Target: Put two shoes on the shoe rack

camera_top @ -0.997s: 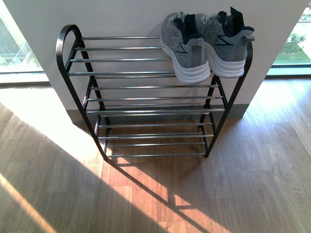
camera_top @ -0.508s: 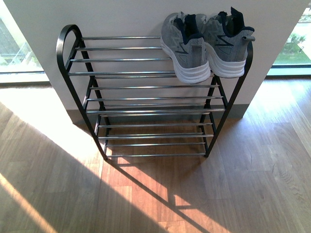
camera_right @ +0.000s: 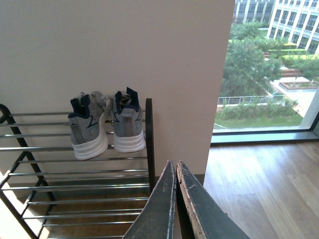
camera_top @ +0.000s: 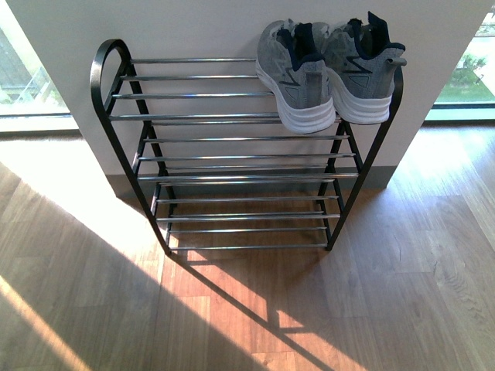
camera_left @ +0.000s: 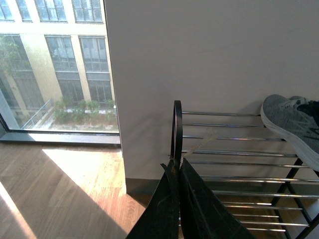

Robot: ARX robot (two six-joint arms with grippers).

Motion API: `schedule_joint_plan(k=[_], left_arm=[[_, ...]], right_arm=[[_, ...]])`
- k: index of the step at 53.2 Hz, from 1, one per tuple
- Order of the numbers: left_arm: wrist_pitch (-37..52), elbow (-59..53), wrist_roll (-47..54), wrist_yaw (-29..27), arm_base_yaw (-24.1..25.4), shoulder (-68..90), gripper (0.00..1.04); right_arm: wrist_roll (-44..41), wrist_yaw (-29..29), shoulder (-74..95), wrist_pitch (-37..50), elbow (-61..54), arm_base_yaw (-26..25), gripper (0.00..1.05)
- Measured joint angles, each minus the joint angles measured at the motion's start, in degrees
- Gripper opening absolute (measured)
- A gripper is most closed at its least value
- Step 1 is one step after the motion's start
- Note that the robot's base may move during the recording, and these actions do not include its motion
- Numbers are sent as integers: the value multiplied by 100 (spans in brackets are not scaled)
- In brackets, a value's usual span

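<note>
- The front view looks steeply down from above and faces the white wall. It takes in the whole shoe rack, the grey sneakers and the wooden floor in front.
- The left wrist view sits lower, off the rack's left end. It looks roughly level along the closed left gripper toward the wall and a window, and catches much of one of the grey sneakers.
- The right wrist view sits off the rack's right end, farther back. It looks over the closed right gripper at the wall and another window.
- All three views share the shoe rack, the grey sneakers and the wall.
</note>
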Motion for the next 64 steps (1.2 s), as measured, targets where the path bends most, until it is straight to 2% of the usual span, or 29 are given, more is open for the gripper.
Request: schedule_joint_plan(k=[24,42,44,47,60,61,64], left_arm=[[-1449,0,0,0,0,-1495,1],[-1965,0,0,0,0,-2020,1],[-2614,0,2,0,0,-2485,1],[-2896,0,2,2,0,-2787,1],[-2959,0,4,7,4,-2907,1],[-2959,0,2,7,7,-2909,1],[-2959,0,4,7,7,-2909,11]], right_arm=[[0,0,0,0,0,0,1],[0,0,0,0,0,0,1],[0,0,0,0,0,0,1],[0,2,0,0,0,0,1],[0,2,-4,0,0,0,1],[-4,0,-4,0,0,0,4],[-4,0,-4,0,0,0,15]])
